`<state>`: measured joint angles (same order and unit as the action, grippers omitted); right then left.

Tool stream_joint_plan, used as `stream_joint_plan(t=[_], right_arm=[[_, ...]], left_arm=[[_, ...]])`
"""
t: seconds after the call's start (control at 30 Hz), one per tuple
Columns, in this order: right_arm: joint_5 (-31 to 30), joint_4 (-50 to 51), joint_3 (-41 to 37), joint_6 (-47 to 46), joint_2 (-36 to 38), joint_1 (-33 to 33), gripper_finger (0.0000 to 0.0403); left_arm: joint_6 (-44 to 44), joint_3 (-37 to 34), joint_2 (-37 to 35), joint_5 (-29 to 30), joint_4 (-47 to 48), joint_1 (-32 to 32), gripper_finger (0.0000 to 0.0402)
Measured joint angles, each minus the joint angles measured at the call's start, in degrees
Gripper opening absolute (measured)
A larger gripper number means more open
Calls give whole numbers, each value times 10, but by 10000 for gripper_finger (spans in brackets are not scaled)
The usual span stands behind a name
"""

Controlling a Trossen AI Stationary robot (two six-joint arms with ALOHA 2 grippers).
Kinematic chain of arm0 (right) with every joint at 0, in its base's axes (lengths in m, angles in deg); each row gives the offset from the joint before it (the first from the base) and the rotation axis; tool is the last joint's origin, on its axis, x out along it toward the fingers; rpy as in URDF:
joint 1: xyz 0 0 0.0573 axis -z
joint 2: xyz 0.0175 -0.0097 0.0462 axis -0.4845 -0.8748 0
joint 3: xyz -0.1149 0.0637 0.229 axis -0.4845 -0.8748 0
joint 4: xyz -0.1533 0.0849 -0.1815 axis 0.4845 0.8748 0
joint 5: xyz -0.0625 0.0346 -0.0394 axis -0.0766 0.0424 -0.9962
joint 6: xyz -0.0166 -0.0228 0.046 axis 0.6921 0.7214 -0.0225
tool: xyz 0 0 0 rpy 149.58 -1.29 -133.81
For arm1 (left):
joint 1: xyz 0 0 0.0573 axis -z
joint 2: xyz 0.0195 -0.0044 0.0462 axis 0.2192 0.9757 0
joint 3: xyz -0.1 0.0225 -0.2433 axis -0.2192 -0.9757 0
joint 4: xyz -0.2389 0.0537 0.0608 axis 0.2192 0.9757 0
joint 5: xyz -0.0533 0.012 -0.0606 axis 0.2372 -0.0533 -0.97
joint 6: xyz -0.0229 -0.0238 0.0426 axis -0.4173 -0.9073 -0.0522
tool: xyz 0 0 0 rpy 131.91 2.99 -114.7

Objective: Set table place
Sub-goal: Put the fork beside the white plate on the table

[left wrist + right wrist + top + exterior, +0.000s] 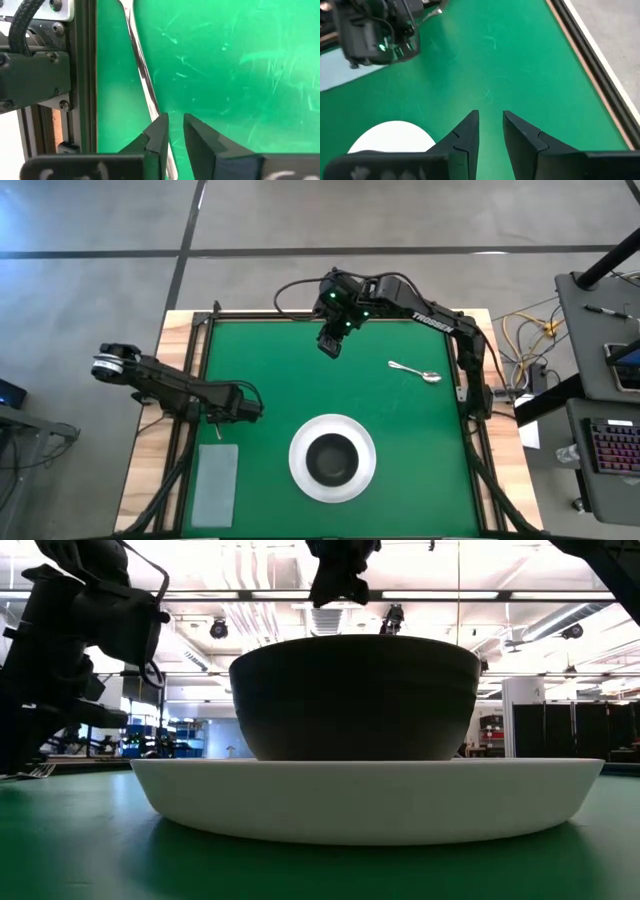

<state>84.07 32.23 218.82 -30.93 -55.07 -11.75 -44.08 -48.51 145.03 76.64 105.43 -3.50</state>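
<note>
A dark bowl (332,457) stands in a round white plate (300,470) near the table's front middle. A silver spoon (416,371) lies on the green top at the far right. A silver fork (141,65) lies flat along the table's left rail, and my left gripper (175,132) is just above its handle. My right gripper (329,345) hangs high over the far middle, fingers a narrow gap apart (491,125) with nothing between them. My left gripper has the fork's handle (170,159) below its two fingers, which point steeply down and lie across the handle. The handle runs under the tip of one finger (159,131) and shows again in the narrow gap. The fork lies flat on the table.
A pale grey napkin (215,482) lies at the front left, just nearer than the left gripper. The black rail (82,75) and wooden edge run close beside the fork. Bare green top (270,370) lies between the two arms.
</note>
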Motion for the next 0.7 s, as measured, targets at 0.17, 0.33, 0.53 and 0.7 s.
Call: stream_joint_plan(t=[0.17, 0.33, 0.53, 0.7], right_arm=[[2, -1, -21, -1, 0, 8, 69], [2, -7, -36, -7, 0, 13, 64], [3, -14, -40, -10, 0, 13, 63], [2, -34, -40, -21, 0, 13, 63]], left_arm=[[4, 2, -5, -6, 2, 24, 4], [12, 4, 4, -28, 3, 52, 2], [26, 18, 3, -36, 19, 110, 1], [33, 4, 46, -1, 8, 143, 0]])
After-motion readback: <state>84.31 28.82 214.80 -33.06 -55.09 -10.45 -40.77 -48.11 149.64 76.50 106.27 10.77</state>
